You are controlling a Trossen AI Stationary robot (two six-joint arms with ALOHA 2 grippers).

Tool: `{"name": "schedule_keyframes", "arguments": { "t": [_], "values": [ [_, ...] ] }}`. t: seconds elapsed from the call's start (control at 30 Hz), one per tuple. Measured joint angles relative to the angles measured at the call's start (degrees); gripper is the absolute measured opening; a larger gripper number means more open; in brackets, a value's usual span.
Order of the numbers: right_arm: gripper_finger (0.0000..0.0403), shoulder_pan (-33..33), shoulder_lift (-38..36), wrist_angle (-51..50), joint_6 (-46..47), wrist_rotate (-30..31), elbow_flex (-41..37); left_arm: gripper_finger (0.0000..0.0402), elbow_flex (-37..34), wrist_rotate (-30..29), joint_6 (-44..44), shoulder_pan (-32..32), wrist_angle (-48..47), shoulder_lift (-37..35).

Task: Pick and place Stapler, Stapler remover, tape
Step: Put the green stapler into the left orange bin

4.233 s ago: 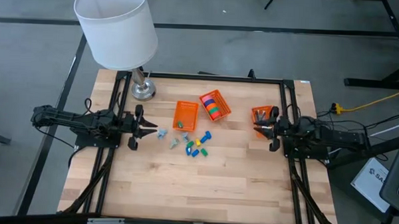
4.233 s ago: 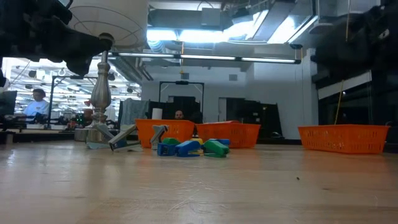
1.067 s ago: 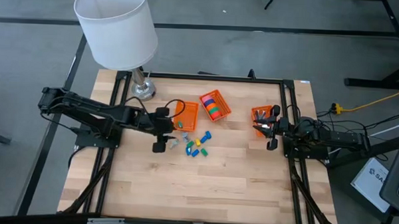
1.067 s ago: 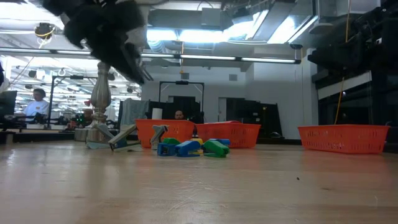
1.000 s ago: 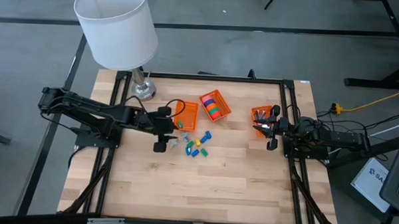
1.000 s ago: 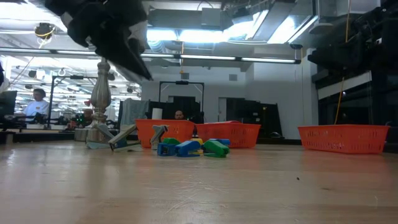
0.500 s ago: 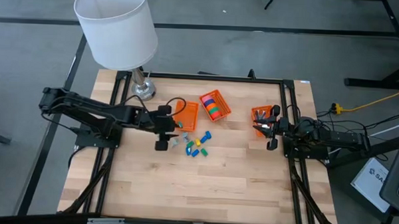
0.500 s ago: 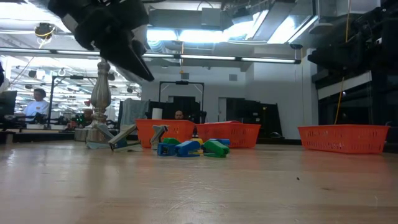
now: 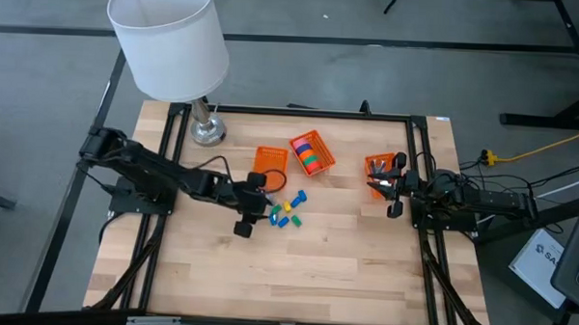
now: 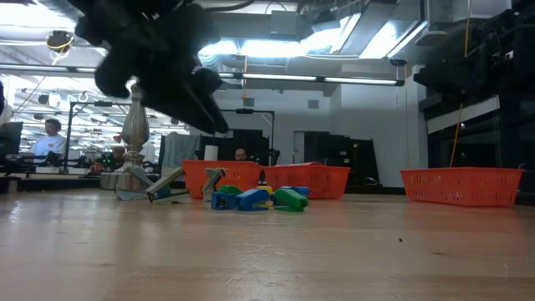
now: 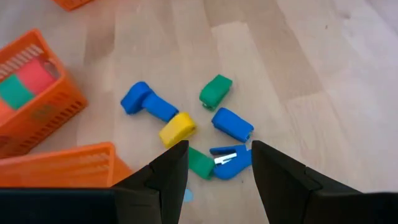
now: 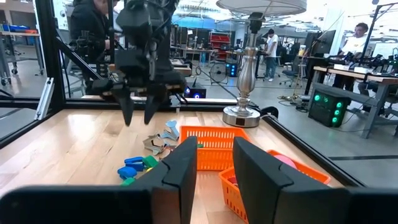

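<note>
Two parted fingers of the left end effector (image 11: 214, 163) hang just above the blue stapler (image 11: 229, 160), near the surface's middle, the right end effector (image 9: 389, 185) waiting half-open far off.

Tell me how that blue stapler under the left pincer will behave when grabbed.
The blue stapler looks like hard plastic, so probably stiff and light. It lies flat, unlikely to roll. Packed against a green piece, it may skid or nudge that.
</note>
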Motion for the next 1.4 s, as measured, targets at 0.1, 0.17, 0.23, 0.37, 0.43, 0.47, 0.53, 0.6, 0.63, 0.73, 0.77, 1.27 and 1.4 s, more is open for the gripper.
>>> {"name": "schedule_keyframes", "arguments": {
  "t": [0.1, 0.17, 0.23, 0.37, 0.43, 0.47, 0.53, 0.6, 0.63, 0.73, 0.77, 1.27, 1.4],
  "values": [
    [0.0108, 0.0, 0.0, 0.0, -0.3, 0.0, 0.0, 0.0171, 0.0, -1.6, 2.4, -0.5, 4.6, 3.4],
    [0.0108, 0.0, 0.0, 0.0, 0.0, 0.0, 0.0, 0.0171, 0.0, -2.5, 3.9, -0.7, 8.4, 5.4],
    [0.0108, 0.0, 0.0, 0.0, 0.0, 0.0, 0.0, 0.0171, 0.0, -2.4, 4.1, -0.6, 10.9, 7.0],
    [0.0108, 0.0, 0.0, 0.0, -0.2, 0.0, 0.0, 0.0171, 0.0, -2.7, 0.5, 0.2, 11.6, 8.6],
    [0.0108, 0.0, 0.0, 0.0, 0.0, 0.0, 0.0, 0.0171, 0.0, -3.9, -1.5, 0.4, 11.5, 9.0],
    [0.0108, 0.0, 0.0, 0.0, 0.0, 0.0, 0.0, 0.0171, 0.0, -4.7, -2.0, 0.5, 11.5, 9.1],
    [0.0108, 0.0, 0.0, 0.0, -0.3, 0.0, 0.0, 0.0171, 0.0, -7.0, -2.9, 0.5, 11.3, 9.5],
    [0.0108, 0.0, 0.0, 0.0, -0.2, 0.0, 0.0, 0.0171, 0.0, -9.5, -3.2, 0.5, 11.1, 9.8],
    [0.0108, 0.0, 0.0, 0.0, 0.0, 0.0, 0.0, 0.0171, 0.0, -10.2, -3.7, 0.5, 10.7, 9.9],
    [0.0108, 0.0, 0.0, 0.0, -0.2, 0.0, 0.0, 0.0171, 0.0, -10.2, -5.7, 0.9, 8.9, 10.6],
    [0.0108, 0.0, 0.0, 0.0, -0.3, 0.0, 0.0, 0.0171, 0.0, -10.2, -6.1, 0.9, 8.2, 10.9],
    [0.0108, 0.0, 0.0, 0.0, -0.3, 0.0, 0.0, 0.0171, 0.0, -14.1, -12.9, 0.7, -5.1, 11.7],
    [0.0108, 0.0, 0.0, 0.0, -0.1, 0.0, 0.0, 0.0171, 0.1, -14.1, -15.6, 0.7, -9.3, 11.3]
  ]
}}
